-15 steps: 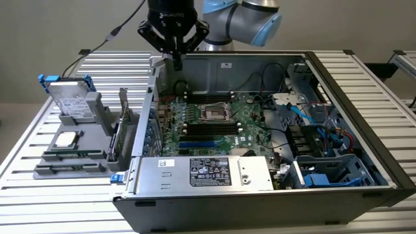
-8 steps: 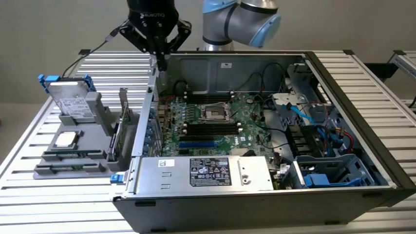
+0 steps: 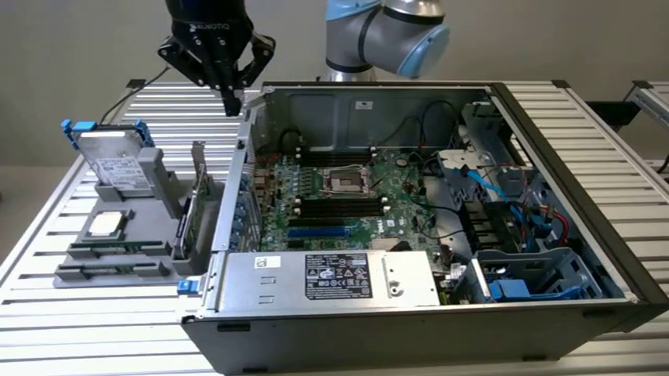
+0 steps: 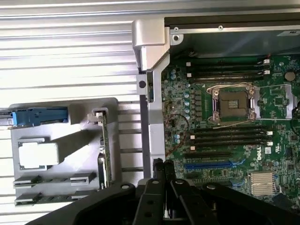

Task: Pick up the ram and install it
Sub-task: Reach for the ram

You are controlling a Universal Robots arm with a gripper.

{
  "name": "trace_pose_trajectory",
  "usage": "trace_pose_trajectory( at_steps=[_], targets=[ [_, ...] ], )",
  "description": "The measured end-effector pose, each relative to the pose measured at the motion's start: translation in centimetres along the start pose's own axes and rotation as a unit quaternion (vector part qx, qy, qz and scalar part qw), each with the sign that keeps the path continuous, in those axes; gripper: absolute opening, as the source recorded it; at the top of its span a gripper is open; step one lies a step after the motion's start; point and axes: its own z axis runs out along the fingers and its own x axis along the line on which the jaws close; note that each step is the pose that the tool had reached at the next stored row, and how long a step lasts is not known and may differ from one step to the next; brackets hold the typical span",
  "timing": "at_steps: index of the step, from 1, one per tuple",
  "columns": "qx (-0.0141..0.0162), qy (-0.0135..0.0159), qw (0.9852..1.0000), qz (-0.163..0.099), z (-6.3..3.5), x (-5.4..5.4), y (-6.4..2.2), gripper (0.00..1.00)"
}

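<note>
This looks like the approach before pickup. In the exterior view the end effector (image 3: pixel 231 100) hangs over the computer case's (image 3: pixel 418 333) back corner, at eleven o'clock from the motherboard (image 3: pixel 366 227). Its fingers are narrow, nearly together, with nothing visible between them. The ram (image 3: pixel 115 249) seems to sit edge-up in the grey tray (image 3: pixel 152 211) at nine o'clock, untouched. Grasping it would need wider fingers aligned along the stick.

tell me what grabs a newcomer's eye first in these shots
The open computer case with its green motherboard dominates the exterior view's centre and right. The black gripper hangs at the case's far corner on the exterior view's left. A grey parts tray sits beside the case on the slatted table.
</note>
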Motion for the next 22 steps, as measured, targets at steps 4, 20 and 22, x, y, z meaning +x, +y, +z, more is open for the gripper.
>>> trace_pose_trajectory(
  at_steps=[4,20,22],
  targets=[
    [0.0,0.0002,1.0,0.0,0.04,1.8,-0.21,0.1],
    [-0.0002,0.0068,1.0,0.0,0.25,9.0,-1.7,0.1],
    [-0.0003,0.0082,1.0,0.0,0.32,9.7,-2.04,0.1]
  ],
)
